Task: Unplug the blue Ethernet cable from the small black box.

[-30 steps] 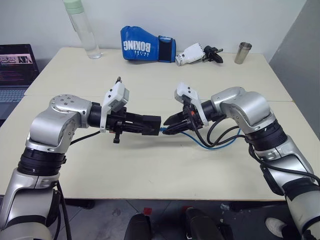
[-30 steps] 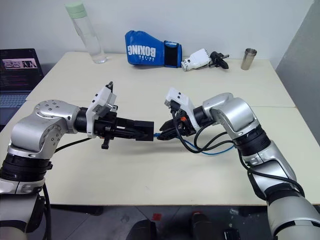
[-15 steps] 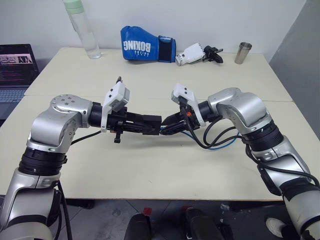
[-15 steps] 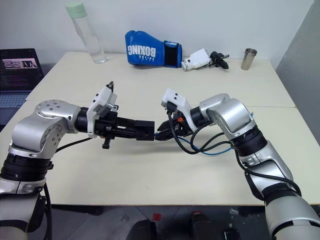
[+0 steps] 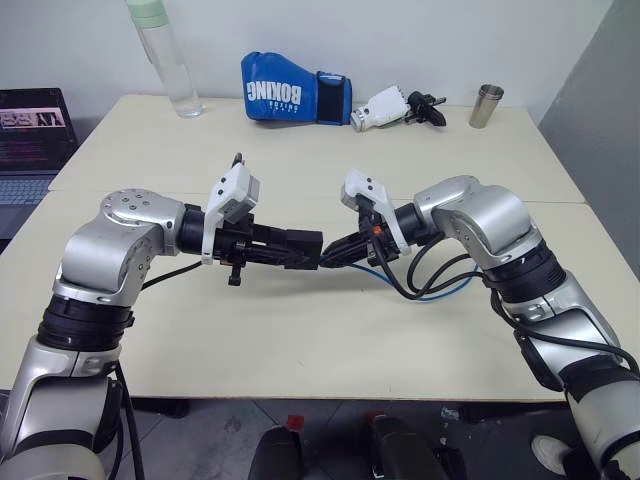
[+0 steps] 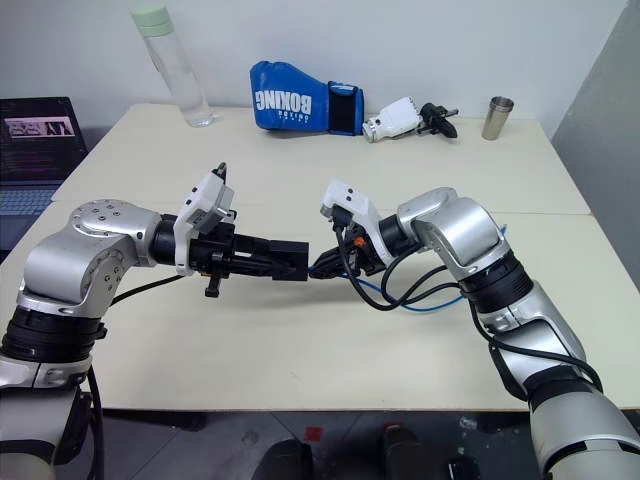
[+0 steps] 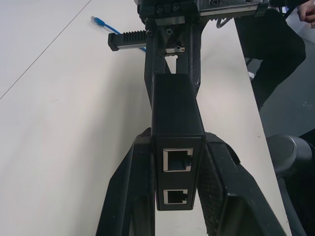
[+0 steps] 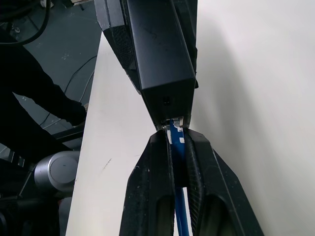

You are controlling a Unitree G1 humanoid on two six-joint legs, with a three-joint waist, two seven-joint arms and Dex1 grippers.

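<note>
We grip the small black box (image 5: 300,248) in left gripper (image 5: 288,249); right gripper (image 8: 176,139) clamps the blue Ethernet cable (image 8: 175,133) at the port, plug hidden.

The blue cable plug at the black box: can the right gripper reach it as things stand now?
Probably yes: the right gripper is already shut on the blue cable right where it enters the black box, which the left gripper holds; nothing blocks it.

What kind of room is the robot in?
Probably a lab or office workroom: plain pale tables, an open laptop at the side, and odd test things like a boxing glove and a metal cup.
</note>
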